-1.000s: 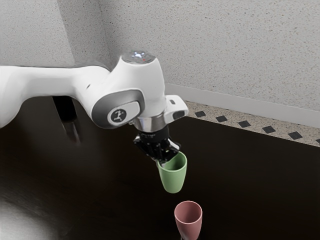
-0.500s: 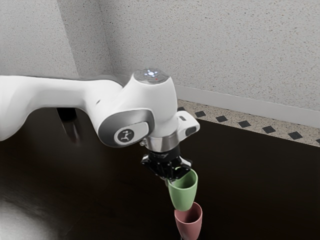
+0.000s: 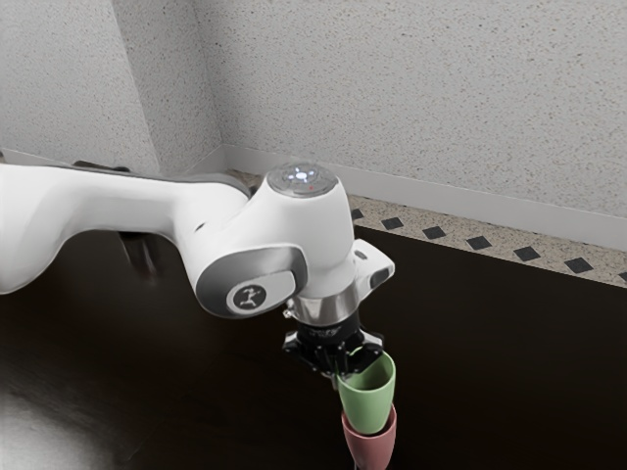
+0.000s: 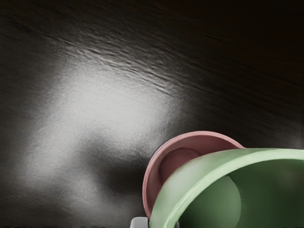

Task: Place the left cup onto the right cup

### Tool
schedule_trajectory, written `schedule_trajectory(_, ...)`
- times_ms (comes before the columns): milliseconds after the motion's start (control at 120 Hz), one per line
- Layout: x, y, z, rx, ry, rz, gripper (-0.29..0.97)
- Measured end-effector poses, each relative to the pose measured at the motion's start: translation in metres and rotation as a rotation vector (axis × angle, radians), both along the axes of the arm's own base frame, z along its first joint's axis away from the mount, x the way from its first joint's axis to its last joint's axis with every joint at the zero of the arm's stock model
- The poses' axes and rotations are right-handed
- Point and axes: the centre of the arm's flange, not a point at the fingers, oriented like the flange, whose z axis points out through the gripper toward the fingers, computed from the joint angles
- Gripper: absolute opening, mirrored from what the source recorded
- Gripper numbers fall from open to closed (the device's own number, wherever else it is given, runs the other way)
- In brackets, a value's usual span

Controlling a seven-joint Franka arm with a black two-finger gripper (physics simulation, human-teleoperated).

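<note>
A green cup (image 3: 369,396) hangs upright from my black gripper (image 3: 345,367), which is shut on its near rim. Its bottom sits inside the mouth of a pink cup (image 3: 371,446) standing on the dark table at the exterior view's lower edge. In the wrist view the green cup's (image 4: 223,190) rim lies close under my hand, and the pink cup's (image 4: 173,159) rim and inside show just beyond it, partly covered by the green one.
The dark wooden table (image 3: 509,333) stretches around both cups. Past its far edge runs a tiled floor with black squares (image 3: 480,240) and a speckled wall. My white arm (image 3: 147,235) comes in from the exterior view's left.
My hand has carried the green cup down and toward the exterior view's right. It went from hanging clear above the pink cup to resting in its mouth.
</note>
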Motion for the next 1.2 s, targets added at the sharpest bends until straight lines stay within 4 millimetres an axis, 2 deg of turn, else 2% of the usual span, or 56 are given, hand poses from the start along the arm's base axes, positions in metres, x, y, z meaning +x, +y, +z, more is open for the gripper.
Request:
schedule_trajectory(200, -0.004, 0.002, -0.014, -0.003, 0.006, 0.038, -0.11)
schedule_trajectory(383, -0.003, 0.005, -0.017, -0.01, 0.001, 0.066, 0.29)
schedule_trajectory(500, -0.004, 0.006, -0.015, -0.004, -0.01, 0.069, 0.45)
schedule_trajectory(600, -0.003, 0.005, -0.007, 0.005, -0.028, 0.066, 0.54)
schedule_trajectory(717, 0.001, 0.006, 0.012, 0.003, -0.055, 0.077, 0.6)
schedule_trajectory(808, 0.011, 0.014, 0.027, -0.004, -0.069, 0.101, 0.63)
schedule_trajectory(892, 0.033, 0.032, 0.052, -0.016, -0.089, 0.123, 0.64)
schedule_trajectory(992, 0.064, 0.066, 0.09, -0.008, -0.122, 0.132, 0.66)
schedule_trajectory(1067, 0.086, 0.097, 0.119, 0.008, -0.142, 0.129, 0.66)
schedule_trajectory(1200, 0.113, 0.16, 0.147, 0.056, -0.139, 0.107, 0.67)
